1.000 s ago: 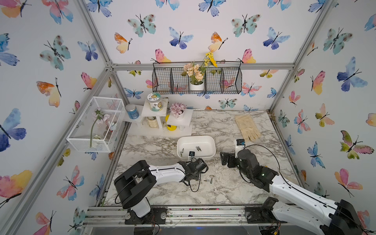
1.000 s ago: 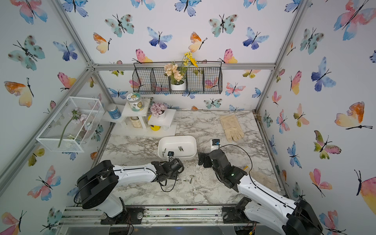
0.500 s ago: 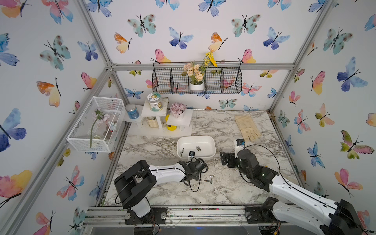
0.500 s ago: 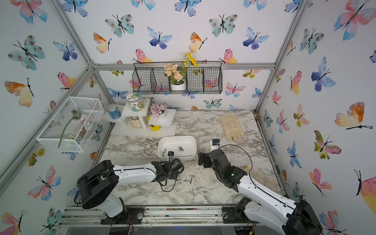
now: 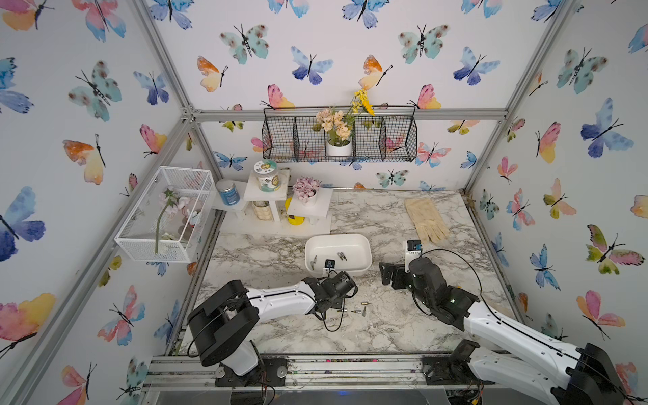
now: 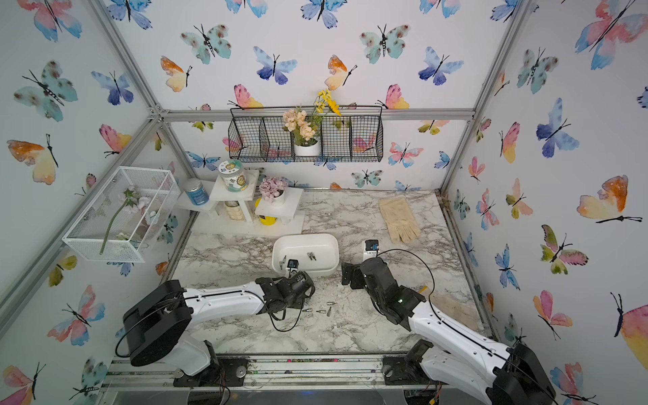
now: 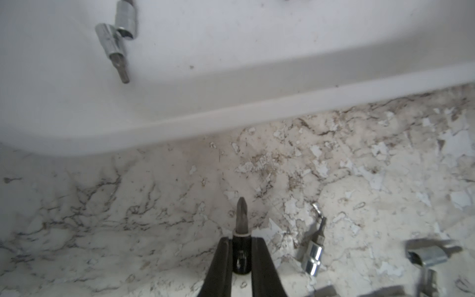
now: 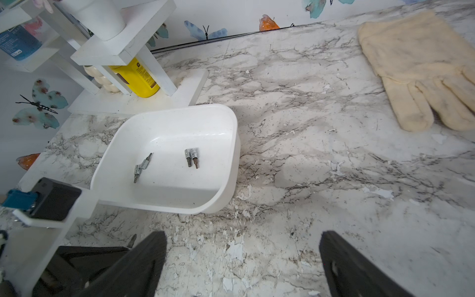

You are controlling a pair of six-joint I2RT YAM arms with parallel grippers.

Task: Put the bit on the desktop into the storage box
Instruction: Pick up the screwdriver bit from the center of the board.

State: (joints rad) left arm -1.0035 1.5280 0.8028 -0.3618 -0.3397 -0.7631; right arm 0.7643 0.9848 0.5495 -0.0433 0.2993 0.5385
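As your left gripper (image 7: 241, 253) clamps the dark steel screwdriver bit (image 7: 240, 218) between its jaws, glossy white tub (image 5: 350, 240) at twelve o'clock, your right gripper (image 8: 243, 257) gapes.

Bare desktop (image 8: 308, 167) btwn box (image 8: 227, 154), glove (image 8: 411, 64)

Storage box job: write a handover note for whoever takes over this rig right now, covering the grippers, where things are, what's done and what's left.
Left gripper: shut on a black-shanked bit, just short of the storage box.
Right gripper: open and empty, over the desktop beside the box.
Done: four bits lie in the box.
Left: drop the held bit in, then move the loose bits off the desktop.
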